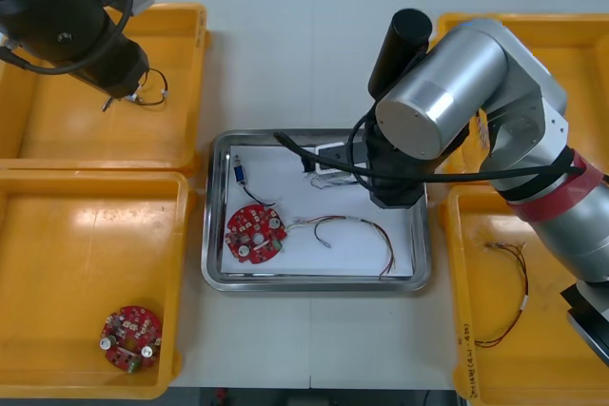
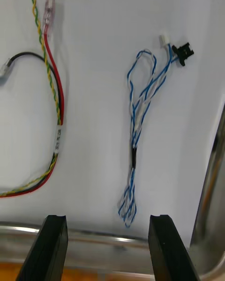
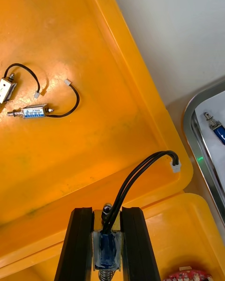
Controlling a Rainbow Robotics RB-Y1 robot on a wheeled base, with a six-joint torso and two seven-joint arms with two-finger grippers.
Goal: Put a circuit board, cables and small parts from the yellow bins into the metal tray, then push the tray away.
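Left fingers (image 3: 80, 243) pinch a small metal part (image 3: 107, 252) (black leads); blue-white cable (image 2: 138, 122) beyond spread right fingers (image 2: 52, 249).

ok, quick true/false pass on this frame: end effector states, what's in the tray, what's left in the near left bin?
1. The left end effector is shut on a small metal part with a black lead. True.
2. The right end effector grips the blue and white cable. False: it is open, and the cable lies loose beyond its fingers.
3. A red circuit board lies in the metal tray. True.
4. The near left bin holds cables. False: it holds a second circuit board.
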